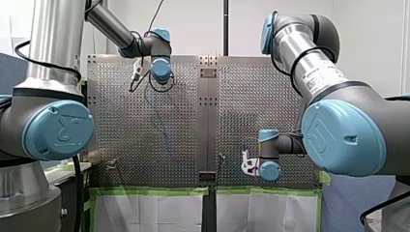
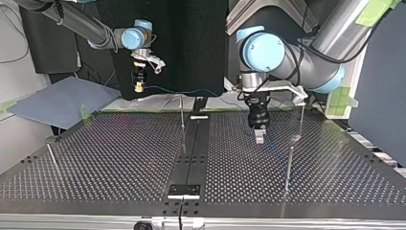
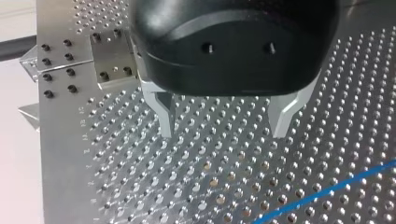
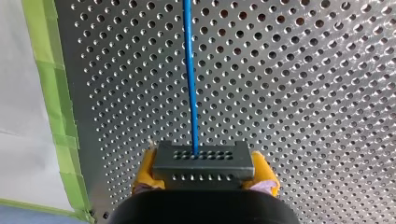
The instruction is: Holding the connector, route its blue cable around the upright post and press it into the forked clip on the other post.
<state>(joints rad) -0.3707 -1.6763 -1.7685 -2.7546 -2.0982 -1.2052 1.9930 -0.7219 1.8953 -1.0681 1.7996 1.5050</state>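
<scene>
**Cable routing under way:** My right gripper (image 4: 204,171), its yellow-padded fingers clamped on the dark grey rectangular connector (image 4: 203,158), holds it above the perforated metal desk (image 2: 119,158), close to the edge trimmed with green tape (image 4: 56,107). The thin blue cable (image 4: 190,84) runs straight out of the connector's face. In the top view it stretches past the slim upright metal post (image 2: 182,111) at the middle of that edge; whether it touches cannot be told. My left gripper (image 3: 225,122), black with bare metal fingers, hangs over the desk, fingers apart and empty, the cable near it. A second slim post (image 2: 301,120) stands toward the desk's corner; the forked clip is too small to make out. The wrap likely calls for a firm clamp, a taut line held below the post's tip, and a path clear of the left gripper.
</scene>
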